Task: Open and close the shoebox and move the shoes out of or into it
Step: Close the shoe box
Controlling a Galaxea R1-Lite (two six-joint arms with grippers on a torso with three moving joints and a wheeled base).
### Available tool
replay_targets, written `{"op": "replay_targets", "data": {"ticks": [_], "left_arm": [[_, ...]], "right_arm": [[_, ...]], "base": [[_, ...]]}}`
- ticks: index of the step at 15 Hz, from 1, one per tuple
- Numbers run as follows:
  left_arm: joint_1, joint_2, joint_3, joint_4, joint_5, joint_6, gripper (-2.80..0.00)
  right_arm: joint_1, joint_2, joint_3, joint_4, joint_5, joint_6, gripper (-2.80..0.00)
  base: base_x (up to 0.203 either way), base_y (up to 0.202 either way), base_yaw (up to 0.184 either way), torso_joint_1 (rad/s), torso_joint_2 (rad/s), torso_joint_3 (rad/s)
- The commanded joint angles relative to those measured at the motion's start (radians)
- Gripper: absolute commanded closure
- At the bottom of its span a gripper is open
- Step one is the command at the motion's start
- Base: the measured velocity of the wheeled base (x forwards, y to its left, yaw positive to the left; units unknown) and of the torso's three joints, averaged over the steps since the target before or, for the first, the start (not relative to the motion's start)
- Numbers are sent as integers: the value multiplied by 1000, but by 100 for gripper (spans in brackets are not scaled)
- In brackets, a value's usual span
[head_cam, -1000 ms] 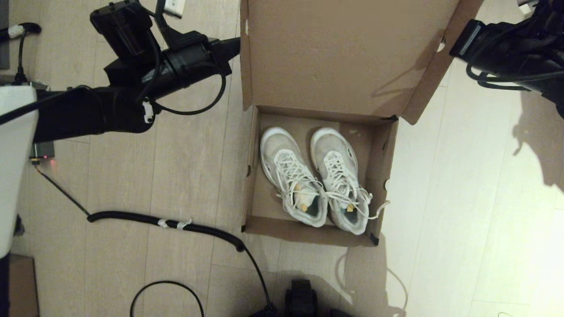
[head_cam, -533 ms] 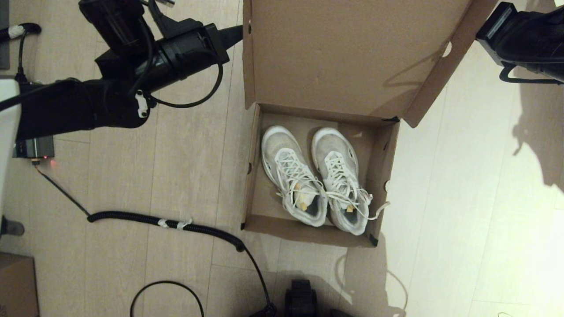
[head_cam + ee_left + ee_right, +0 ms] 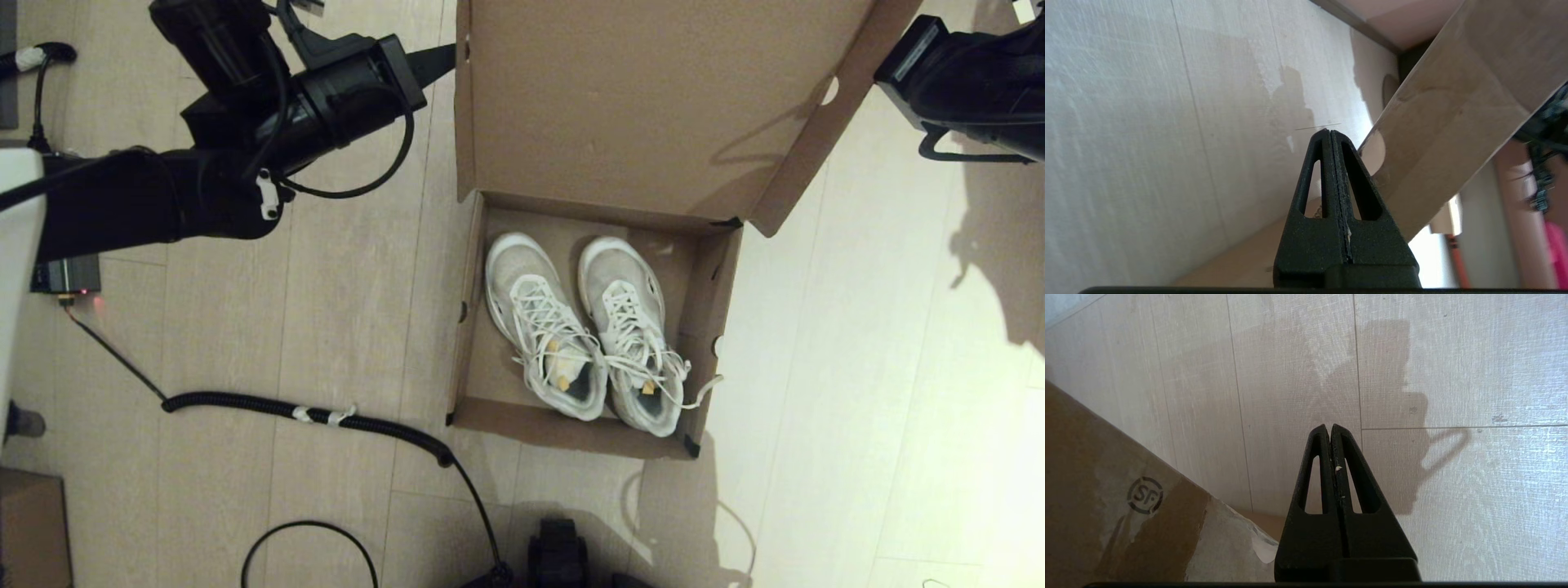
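Note:
The brown shoebox [image 3: 563, 430] stands open on the floor, its lid [image 3: 637, 106] tilted up on the far side. Both white lace-up shoes lie inside side by side, toes away from me: one [image 3: 526, 314] on the left, the other [image 3: 624, 318] on the right. My left gripper [image 3: 447, 55] is shut and empty, its tip at the lid's left edge. In the left wrist view the left gripper [image 3: 1327, 131] is beside the lid's side flap [image 3: 1453, 122]. My right arm [image 3: 971, 73] is by the lid's right flap. The right gripper [image 3: 1329, 427] is shut and empty over bare floor, beside the lid's outer face [image 3: 1106, 486].
A black coiled cable [image 3: 326, 415] runs across the floor left of the box. A small brown carton [image 3: 33, 523] sits at the near left. A small device with a red light [image 3: 65, 278] lies near the left arm. Bare floor lies right of the box.
The lid has swung slightly wider. The left arm has shifted a little farther away. The right arm has moved right along with the lid's flap.

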Motion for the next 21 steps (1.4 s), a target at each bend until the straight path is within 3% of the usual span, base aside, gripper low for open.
{"op": "replay_targets", "data": {"ticks": [1, 5, 9, 11, 17, 18, 19, 21], "left_arm": [[2, -10, 0, -3, -3, -22, 0], [6, -17, 2, -3, -1, -31, 0], [-2, -17, 2, -3, -3, -33, 0], [-11, -17, 2, -3, -3, -33, 0], [-15, -24, 2, -3, -2, -33, 0], [-15, -21, 3, -3, 0, -27, 0], [-11, -17, 19, -4, -2, 3, 0], [9, 11, 30, 8, -6, 146, 0]], "right_arm": [[0, 9, -4, -3, 2, 4, 0], [-1, 8, -7, -3, -24, 53, 0], [93, -4, -35, -1, -9, 106, 0], [101, -18, -38, 0, 19, 155, 0], [101, -14, -68, 3, 27, 134, 0], [101, -9, -63, 3, 28, 95, 0], [100, -1, -46, 3, 28, -10, 0], [84, 25, 6, 0, 25, -343, 0]], "base": [[0, 0, 0, 0, 0, 0], [0, 0, 0, 0, 0, 0], [0, 0, 0, 0, 0, 0], [0, 0, 0, 0, 0, 0], [0, 0, 0, 0, 0, 0], [0, 0, 0, 0, 0, 0], [0, 0, 0, 0, 0, 0], [0, 0, 0, 0, 0, 0]]}}
